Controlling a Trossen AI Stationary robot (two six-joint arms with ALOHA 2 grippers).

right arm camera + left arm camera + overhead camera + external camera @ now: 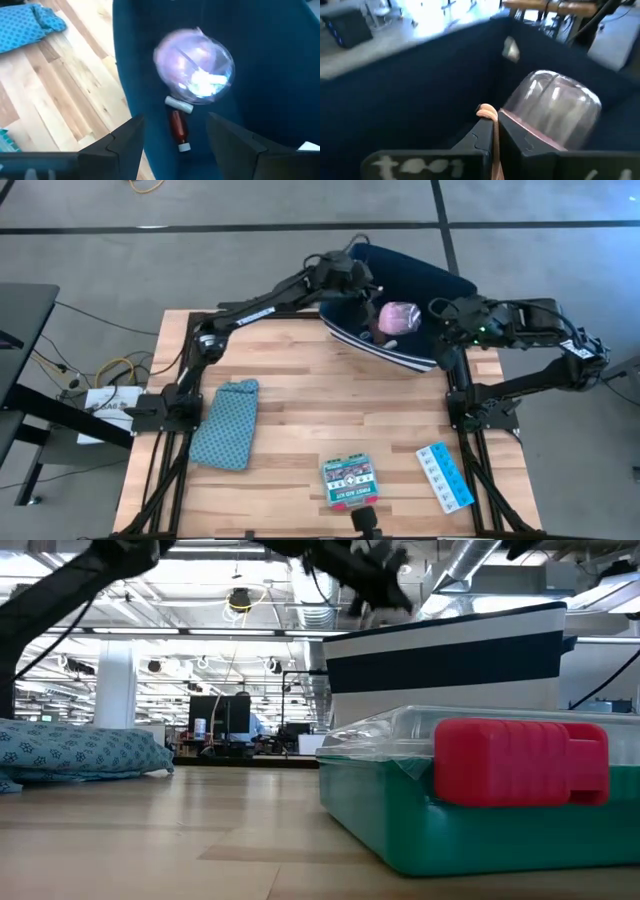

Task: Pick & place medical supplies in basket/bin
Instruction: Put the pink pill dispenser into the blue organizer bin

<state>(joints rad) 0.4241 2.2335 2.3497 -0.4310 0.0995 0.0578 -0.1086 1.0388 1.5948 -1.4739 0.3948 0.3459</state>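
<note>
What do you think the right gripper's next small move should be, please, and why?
Probably lift clear of the bin: the right gripper is open and empty above the pink mask still held by the left gripper, while the green box and pill organizer remain on the table.

— What do you find in the bin (440, 285)?
— At upper centre-right you have it holding the roll (399, 318) and bottle (178, 128).
— On the table (300, 400)?
— Pouch (226, 423) left, flat box (348, 481) bottom centre, pill organizer (444, 476) lower right.

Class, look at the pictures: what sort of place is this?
Probably a robotics lab in an open-plan office: a wooden table bearing two robot arms, monitors behind, exposed ceiling ducts.
</note>
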